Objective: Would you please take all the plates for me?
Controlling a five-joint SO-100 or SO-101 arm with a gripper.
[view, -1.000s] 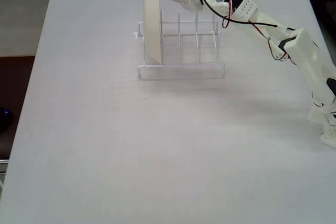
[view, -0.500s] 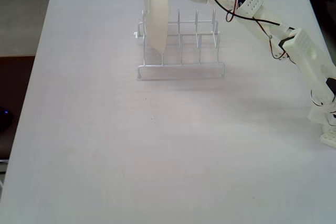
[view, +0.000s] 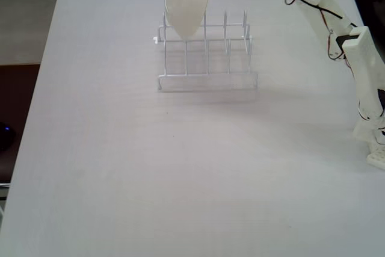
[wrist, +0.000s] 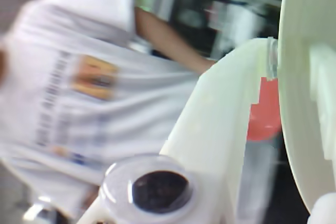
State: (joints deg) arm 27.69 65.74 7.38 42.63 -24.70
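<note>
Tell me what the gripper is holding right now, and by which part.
The gripper holds the cream-white round plastic plate by its rim, its fingers pinching the edge in the wrist view. The plate hangs above the white wire rack.

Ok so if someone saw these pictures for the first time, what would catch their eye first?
In the fixed view, the cream-white plate hanging in the air at the top edge, above the left end of the empty white wire rack on the pale table. The gripper itself is cut off by that edge. In the wrist view, the plate's rim fills the right side, with a blurred person in a white T-shirt behind.
</note>
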